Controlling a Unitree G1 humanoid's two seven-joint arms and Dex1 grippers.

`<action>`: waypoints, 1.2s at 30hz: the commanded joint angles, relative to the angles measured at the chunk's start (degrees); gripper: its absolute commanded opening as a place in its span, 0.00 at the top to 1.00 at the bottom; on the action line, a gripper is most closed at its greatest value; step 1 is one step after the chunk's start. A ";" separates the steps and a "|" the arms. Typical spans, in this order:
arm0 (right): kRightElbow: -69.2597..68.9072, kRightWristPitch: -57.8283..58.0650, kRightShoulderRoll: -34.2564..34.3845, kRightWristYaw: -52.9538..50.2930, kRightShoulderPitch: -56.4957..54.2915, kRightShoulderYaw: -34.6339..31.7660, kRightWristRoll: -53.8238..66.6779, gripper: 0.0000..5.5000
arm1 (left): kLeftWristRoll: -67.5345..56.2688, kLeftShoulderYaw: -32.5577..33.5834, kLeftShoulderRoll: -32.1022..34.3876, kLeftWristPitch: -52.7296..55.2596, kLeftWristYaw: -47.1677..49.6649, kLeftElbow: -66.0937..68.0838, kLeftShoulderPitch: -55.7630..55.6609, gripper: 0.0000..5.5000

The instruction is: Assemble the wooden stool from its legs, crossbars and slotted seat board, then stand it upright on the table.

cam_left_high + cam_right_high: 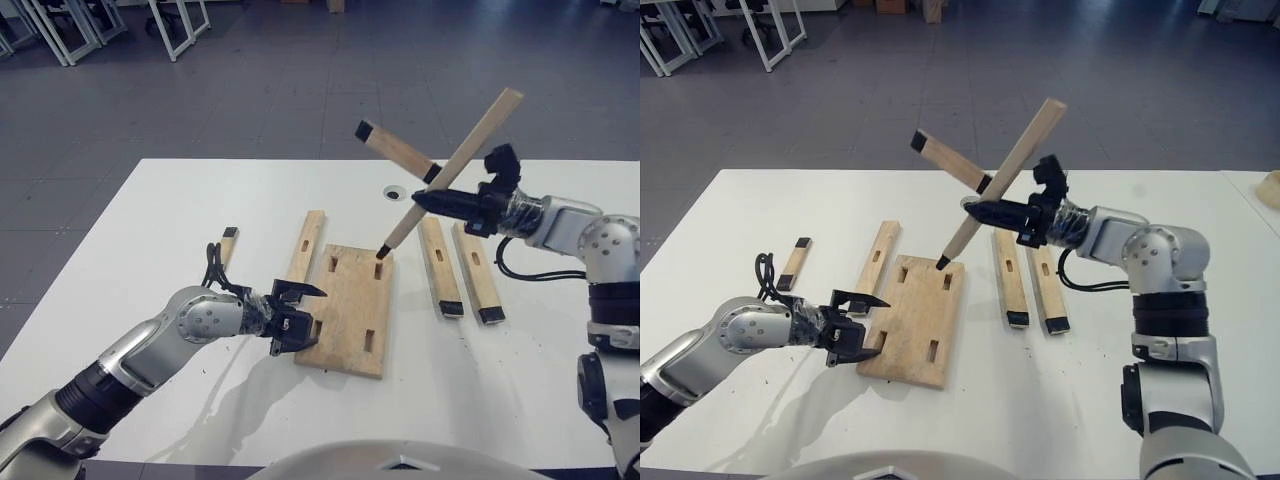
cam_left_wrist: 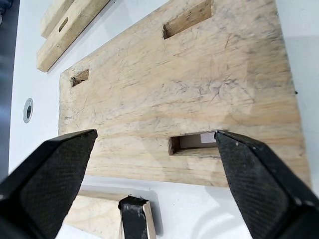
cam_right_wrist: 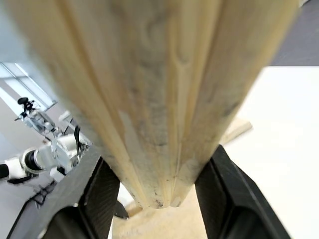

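- The left arm reaches forward low over the near left part of the white table [image 1: 150, 230], forearm almost level, elbow near the table's near edge.
- The left gripper [image 1: 300, 318] is at the left edge of the seat board [image 1: 350, 300], beside its near left slot, with its two fingers spread wide and nothing between them.
- In the left wrist view the left gripper [image 2: 155, 137] frames that slot; whether either finger touches the board cannot be told.
- The right arm comes in from the right with its elbow bent and the forearm held level above the table, pointing left.
- The right gripper [image 1: 432, 200] is clamped on a leg with a short crossbar joined to it, gripping the leg just below the crossing.
- That leg slants down to the left, its black tip still in the air, short of the far right slot of the flat-lying seat board.
- Two slotted legs [image 1: 440, 265] lie side by side on the table, just right of the board.
- Another leg [image 1: 307, 245] lies along the board's far left side, its near end hidden behind the left gripper.
- A short black-tipped piece [image 1: 228, 243] farther left is partly covered by the arm's cable.
- In the right wrist view the held wood hides most of the scene.
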 commanded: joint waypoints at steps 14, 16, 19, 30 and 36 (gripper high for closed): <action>29.91 -33.42 8.57 23.34 -8.46 12.80 -28.98 0.63 | 6.04 -1.52 -1.78 -6.41 -6.70 17.08 -0.12 0.20; 33.39 -36.74 8.96 24.33 -8.74 13.62 -31.76 0.63 | 5.98 -1.24 -1.82 -6.73 -6.94 17.27 -0.21 0.20; 38.83 -41.42 9.77 23.83 -9.78 13.36 -34.42 0.63 | 5.86 -1.10 -2.18 -7.02 -7.35 17.53 -0.76 0.20; 49.17 -51.85 11.34 22.56 -10.92 13.95 -40.77 0.63 | 5.25 -0.26 -3.52 -5.19 -7.23 15.17 -0.29 0.20; 38.37 -44.84 10.37 14.83 2.27 25.40 -50.67 0.63 | 4.80 0.57 -5.01 -2.49 -6.59 12.94 0.56 0.20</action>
